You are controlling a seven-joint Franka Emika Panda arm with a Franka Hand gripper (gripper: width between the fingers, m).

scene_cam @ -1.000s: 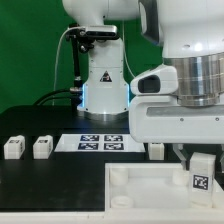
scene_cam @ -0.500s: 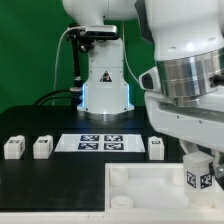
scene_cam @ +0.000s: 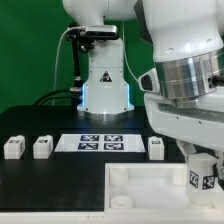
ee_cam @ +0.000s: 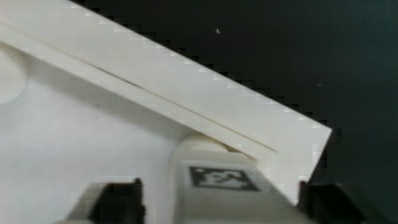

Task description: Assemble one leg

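My gripper (scene_cam: 202, 160) is low at the exterior view's right, over the near right corner of the large white panel (scene_cam: 150, 190). It is shut on a leg (scene_cam: 201, 176), a small white block with a black-and-white tag, held upright at that corner. In the wrist view the leg (ee_cam: 217, 180) stands between my two dark fingers (ee_cam: 118, 203), right at the panel's corner (ee_cam: 267, 130). Three more legs stand on the black table: two at the left (scene_cam: 12, 148) (scene_cam: 41, 147) and one near the middle (scene_cam: 156, 148).
The marker board (scene_cam: 100, 142) lies flat behind the panel. The robot base (scene_cam: 104, 85) rises at the back centre. Round sockets (scene_cam: 118, 176) show at the panel's left corners.
Between one second and half a second ago my wrist turned sharply about the leg. Since then the gripper and leg have barely moved, perhaps slightly down.
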